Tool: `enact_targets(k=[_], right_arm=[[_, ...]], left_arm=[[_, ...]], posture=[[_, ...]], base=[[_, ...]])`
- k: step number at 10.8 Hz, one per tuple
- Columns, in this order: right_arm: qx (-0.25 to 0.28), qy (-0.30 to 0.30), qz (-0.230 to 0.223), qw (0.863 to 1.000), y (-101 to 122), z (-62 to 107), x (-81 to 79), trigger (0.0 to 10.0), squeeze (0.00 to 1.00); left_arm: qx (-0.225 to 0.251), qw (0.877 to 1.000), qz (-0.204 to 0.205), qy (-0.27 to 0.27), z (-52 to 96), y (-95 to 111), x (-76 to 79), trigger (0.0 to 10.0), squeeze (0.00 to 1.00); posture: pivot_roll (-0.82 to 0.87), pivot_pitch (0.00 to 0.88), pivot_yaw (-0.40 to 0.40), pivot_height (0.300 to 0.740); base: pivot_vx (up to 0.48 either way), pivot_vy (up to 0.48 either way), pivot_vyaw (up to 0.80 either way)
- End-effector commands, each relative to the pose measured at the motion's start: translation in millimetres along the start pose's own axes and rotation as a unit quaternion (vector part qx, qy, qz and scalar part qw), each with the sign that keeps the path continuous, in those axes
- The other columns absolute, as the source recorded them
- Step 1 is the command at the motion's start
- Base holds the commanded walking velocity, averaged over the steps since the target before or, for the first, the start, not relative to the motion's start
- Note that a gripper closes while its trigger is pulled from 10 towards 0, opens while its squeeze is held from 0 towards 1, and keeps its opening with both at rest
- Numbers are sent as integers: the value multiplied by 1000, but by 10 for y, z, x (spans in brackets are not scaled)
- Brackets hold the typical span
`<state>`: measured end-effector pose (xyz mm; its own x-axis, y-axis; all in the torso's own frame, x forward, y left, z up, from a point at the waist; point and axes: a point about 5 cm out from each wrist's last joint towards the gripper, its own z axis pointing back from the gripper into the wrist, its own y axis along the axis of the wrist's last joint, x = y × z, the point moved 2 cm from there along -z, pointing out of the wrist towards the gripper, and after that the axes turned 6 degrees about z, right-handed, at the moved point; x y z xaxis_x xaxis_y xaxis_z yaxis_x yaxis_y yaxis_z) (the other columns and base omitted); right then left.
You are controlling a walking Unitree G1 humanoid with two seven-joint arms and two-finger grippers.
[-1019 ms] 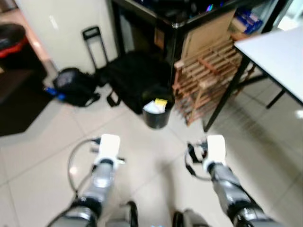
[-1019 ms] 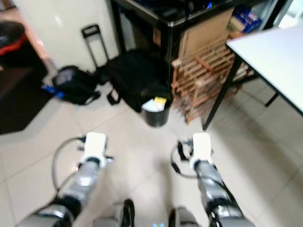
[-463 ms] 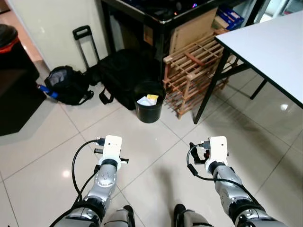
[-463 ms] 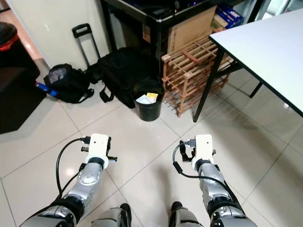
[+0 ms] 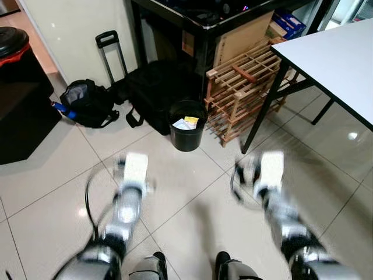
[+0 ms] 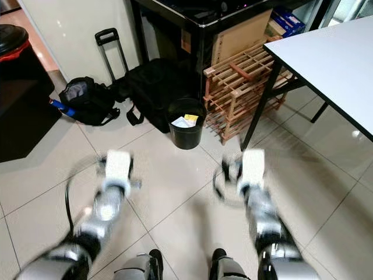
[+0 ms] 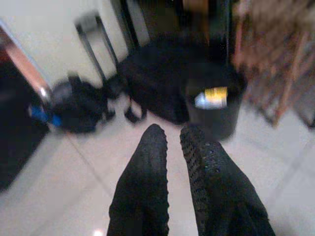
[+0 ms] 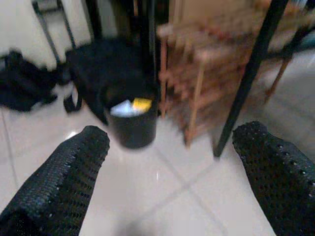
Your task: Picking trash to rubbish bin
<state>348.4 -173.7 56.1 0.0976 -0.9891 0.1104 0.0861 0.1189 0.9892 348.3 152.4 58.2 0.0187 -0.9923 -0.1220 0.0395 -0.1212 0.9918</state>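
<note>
A small black rubbish bin stands on the tiled floor ahead of me, against a black bag. White and yellow paper scraps lie inside it. Both arms reach forward low over the floor, short of the bin and blurred by motion: the left arm on the left, the right arm on the right. In the left wrist view my left gripper is shut with nothing between its fingers and points toward the bin. In the right wrist view my right gripper is wide open and empty, with the bin beyond it.
A black bag with a trolley handle lies behind the bin. A backpack lies left, and a wooden rack stands right. A white table on black legs fills the right. A dark cabinet is at far left.
The head view has steadied and shifted slightly, and the bin stays ahead. Both arms, sharp half a second ago, are now smeared by motion.
</note>
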Motion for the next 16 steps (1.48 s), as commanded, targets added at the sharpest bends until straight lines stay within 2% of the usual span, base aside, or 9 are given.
enact_targets(k=[1,4,5,7,8,9,13,15,16], right_arm=[[33,-15,-5,999,139,-34,63,10000,0],[136,-51,-11,989,656,-117,190,10000,0],[174,-58,-10,983,836,-94,184,10000,0],[193,-56,-10,980,952,-77,90,10000,0],[189,-40,-6,981,922,-36,-37,10000,0],[185,-36,-3,982,882,-3,-86,10000,0],[194,-64,-6,979,1032,134,11,10000,0],[169,-58,24,984,919,139,45,10000,0],[157,-39,62,985,853,161,99,10000,0]], left_arm=[[31,999,-7,-7,-49,137,-4,10000,0],[127,991,-25,-17,-149,581,-31,10000,0],[163,986,-20,-8,-147,755,-96,10000,0],[199,980,-29,-14,-123,939,-85,10000,0],[209,977,-28,-24,-48,961,-18,10000,0],[210,977,-29,-27,-5,952,13,10000,0],[212,976,-36,-15,139,1023,-69,10000,0],[191,981,-34,-23,186,934,-60,10000,0],[181,982,-40,-38,228,891,-73,10000,0]], posture=[[-40,138,45,740],[-38,118,54,740],[-34,109,54,740],[-32,91,54,740],[-30,85,56,740],[-26,77,53,740],[-18,26,50,740],[-20,9,55,740],[-19,5,56,740]], base=[[0,0,0],[0,0,0],[0,0,0],[0,0,0],[0,0,0],[0,0,0],[0,0,0],[0,0,0],[0,0,0]])
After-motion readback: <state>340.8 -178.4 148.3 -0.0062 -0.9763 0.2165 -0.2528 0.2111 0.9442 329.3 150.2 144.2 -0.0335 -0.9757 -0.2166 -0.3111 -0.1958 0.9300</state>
